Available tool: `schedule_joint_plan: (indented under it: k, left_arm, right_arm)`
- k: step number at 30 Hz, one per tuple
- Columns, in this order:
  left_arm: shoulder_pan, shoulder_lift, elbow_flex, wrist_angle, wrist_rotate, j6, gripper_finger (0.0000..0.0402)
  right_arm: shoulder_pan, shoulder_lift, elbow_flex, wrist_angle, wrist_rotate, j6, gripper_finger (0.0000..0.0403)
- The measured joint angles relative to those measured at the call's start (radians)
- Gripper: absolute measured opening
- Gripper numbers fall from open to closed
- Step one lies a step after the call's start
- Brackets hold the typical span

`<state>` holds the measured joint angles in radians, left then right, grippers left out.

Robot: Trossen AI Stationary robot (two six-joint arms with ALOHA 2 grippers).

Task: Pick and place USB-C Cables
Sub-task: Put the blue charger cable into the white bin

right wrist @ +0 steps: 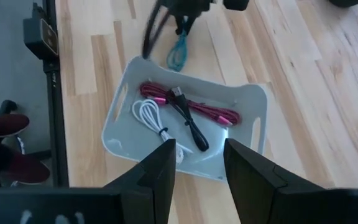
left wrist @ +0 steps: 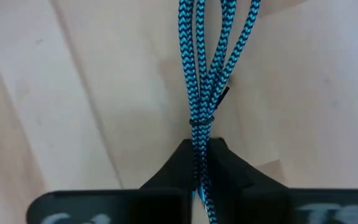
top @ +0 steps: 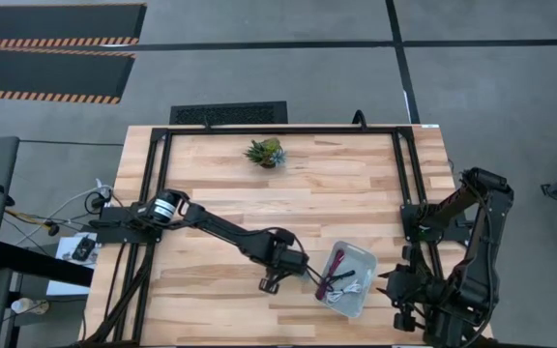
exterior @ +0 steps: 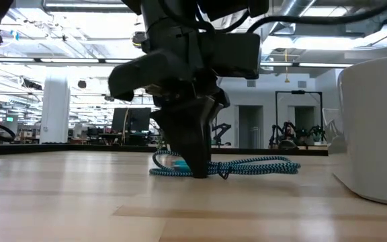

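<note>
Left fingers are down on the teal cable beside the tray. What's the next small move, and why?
Probably lift straight up. The left gripper has its fingers closed on the teal cable, which lies on the table. The tray, holding the maroon, white and black cables, is beside it, so clear its wall first.

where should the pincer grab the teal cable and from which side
At the tied waist of the teal cable, from straight above. The strands pinch into one narrow neck at the wrap, while the loops fan out wider beyond it, and the bundle lies flat on the table. The left pincer already closes on it just past that wrap.
</note>
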<state>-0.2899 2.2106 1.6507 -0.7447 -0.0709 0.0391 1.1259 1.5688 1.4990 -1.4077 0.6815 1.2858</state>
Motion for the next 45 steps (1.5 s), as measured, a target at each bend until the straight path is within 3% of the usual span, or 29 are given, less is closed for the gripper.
schedule_joint_plan:
  k: [5,10,20,30,36,45]
  left_arm:
    - [0.003,0.007,0.055,-0.030,-0.065,-0.060,0.0007]
    - [0.002,0.004,0.131,-0.057,-0.065,-0.087,0.0010]
    - [0.001,0.001,0.360,-0.152,-0.124,-0.146,0.0009]
    - [0.007,-0.002,0.429,0.275,-0.122,-0.247,0.0008]
    - [-0.001,-0.002,0.427,0.475,-0.254,-0.303,0.0008]
    - [-0.066,0.000,0.324,0.605,-0.452,-0.424,0.0008]
  right_arm:
    - [0.003,0.000,0.000,-0.002,0.000,0.000,0.0161]
    - [0.008,0.000,0.000,-0.002,-0.001,0.002,0.0161]
    - [0.049,0.000,0.000,-0.008,-0.001,0.052,0.0161]
    - [0.110,0.000,0.000,-0.013,-0.002,0.162,0.0161]
    - [0.139,0.000,0.000,-0.018,-0.003,0.218,0.0161]
    - [0.144,0.000,0.000,-0.029,-0.002,0.232,0.0161]
